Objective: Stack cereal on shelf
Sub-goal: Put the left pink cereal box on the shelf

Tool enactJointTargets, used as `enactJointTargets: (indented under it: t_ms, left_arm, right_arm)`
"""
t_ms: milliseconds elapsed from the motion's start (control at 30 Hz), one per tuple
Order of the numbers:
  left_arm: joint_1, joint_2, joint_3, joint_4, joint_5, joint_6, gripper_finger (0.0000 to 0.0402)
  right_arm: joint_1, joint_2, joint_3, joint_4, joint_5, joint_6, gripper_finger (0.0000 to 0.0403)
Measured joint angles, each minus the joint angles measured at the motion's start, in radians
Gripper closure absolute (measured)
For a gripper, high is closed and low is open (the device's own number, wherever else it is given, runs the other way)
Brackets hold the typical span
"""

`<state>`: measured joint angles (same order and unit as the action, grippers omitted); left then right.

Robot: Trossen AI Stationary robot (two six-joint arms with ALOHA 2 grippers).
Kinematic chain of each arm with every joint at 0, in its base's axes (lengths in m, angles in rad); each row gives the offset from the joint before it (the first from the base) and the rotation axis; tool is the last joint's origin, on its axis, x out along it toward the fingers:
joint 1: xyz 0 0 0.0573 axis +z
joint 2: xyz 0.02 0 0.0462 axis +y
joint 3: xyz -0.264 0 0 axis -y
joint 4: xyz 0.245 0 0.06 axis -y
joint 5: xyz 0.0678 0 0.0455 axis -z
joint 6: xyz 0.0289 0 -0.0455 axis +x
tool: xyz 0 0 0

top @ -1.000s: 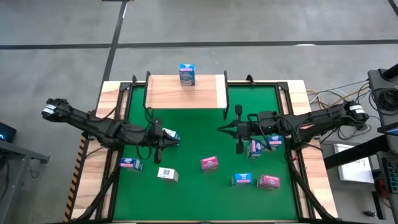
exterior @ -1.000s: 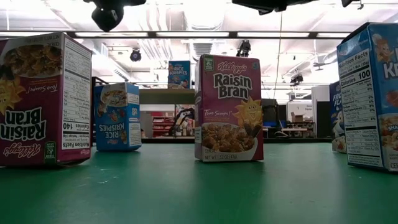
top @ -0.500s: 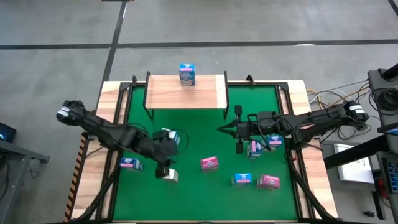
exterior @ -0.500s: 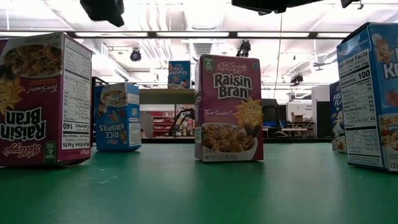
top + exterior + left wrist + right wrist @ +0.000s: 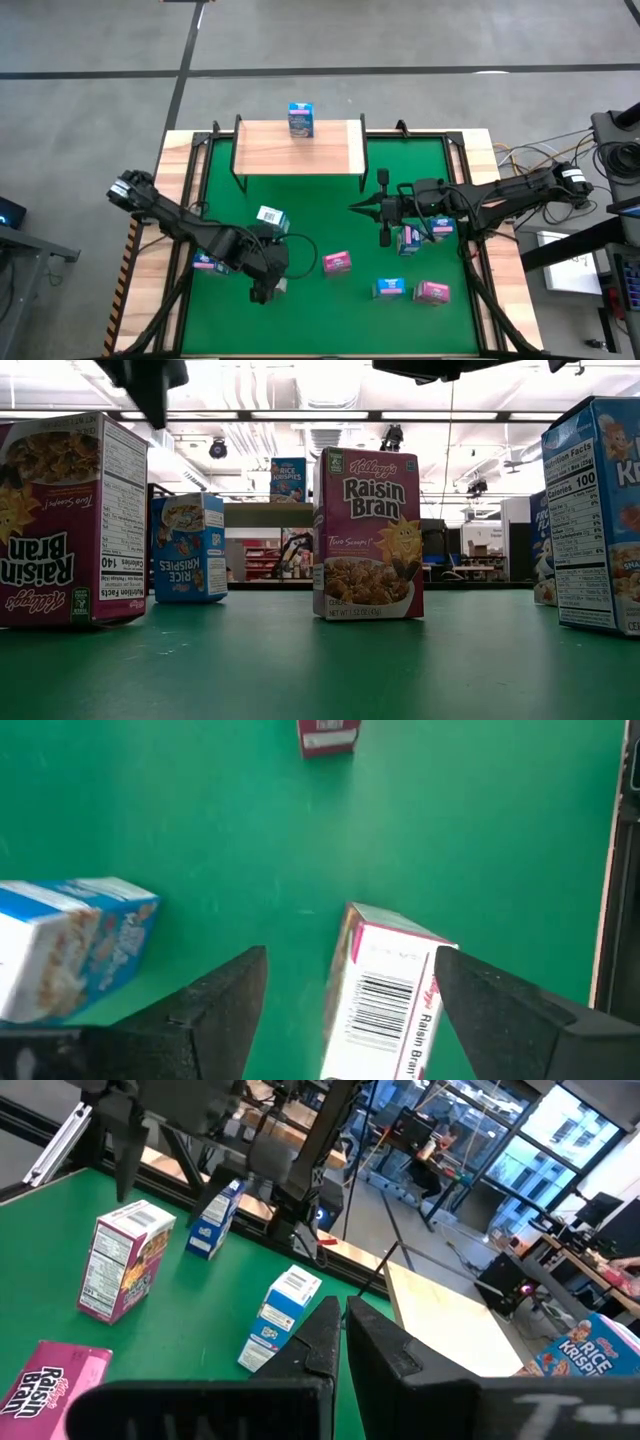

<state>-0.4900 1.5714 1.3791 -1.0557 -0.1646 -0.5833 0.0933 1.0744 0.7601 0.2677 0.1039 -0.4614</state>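
One shelf (image 5: 298,148) at the mat's far edge carries a single blue cereal box (image 5: 301,119). The left gripper (image 5: 345,990) hangs partly open above an upright Raisin Bran box (image 5: 385,995); the right gripper (image 5: 340,1325) waits closed, empty.

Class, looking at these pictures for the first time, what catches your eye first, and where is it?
The left gripper hangs open above a Raisin Bran box near the green mat's front left. Behind, one blue cereal box stands alone on the wooden shelf, while other boxes dot the mat.

One blue cereal box (image 5: 301,120) stands on the wooden shelf (image 5: 298,148); others dot the mat.
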Motion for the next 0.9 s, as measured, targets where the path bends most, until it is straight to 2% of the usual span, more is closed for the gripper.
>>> enactJointTargets:
  t_ms: [367,900]
  left_arm:
    - [-0.021,0.051,-0.006,0.008,0.073,-0.089,0.0141]
    - [-0.024,0.072,-0.044,0.051,0.077,-0.081,0.0141]
  right_arm:
    - [0.0,0.0,0.0,0.003,0.0,0.0,0.039]
    - [0.0,0.0,0.0,0.006,0.0,0.0,0.039]
